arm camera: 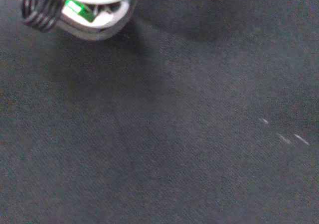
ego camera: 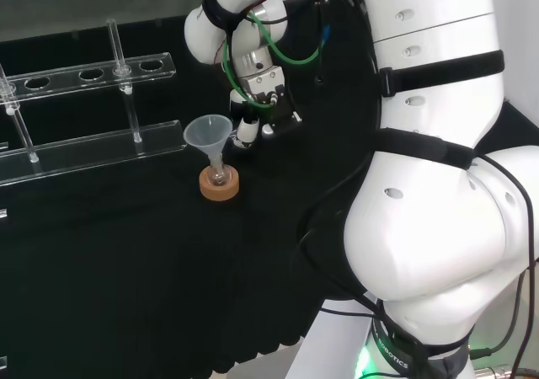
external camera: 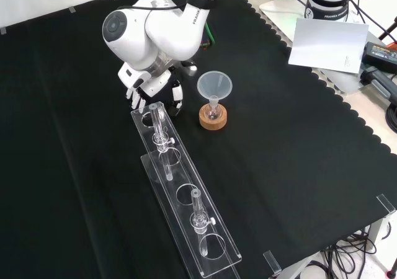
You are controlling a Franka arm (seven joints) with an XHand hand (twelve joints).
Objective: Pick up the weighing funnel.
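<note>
Black cloth (external camera: 298,136) lies just under my hand (external camera: 152,85), whose fingers (external camera: 177,100) hang down loosely spread beside the end of the clear rack (external camera: 180,178). Near it the funnel (external camera: 214,85) stands in its flask (external camera: 214,110) on a cork ring (external camera: 213,120).

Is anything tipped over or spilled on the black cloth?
Nothing stands out. The funnel stands upright in its small flask on the cork ring, the clear rack stands level, and no spill shows on the cloth.
</note>
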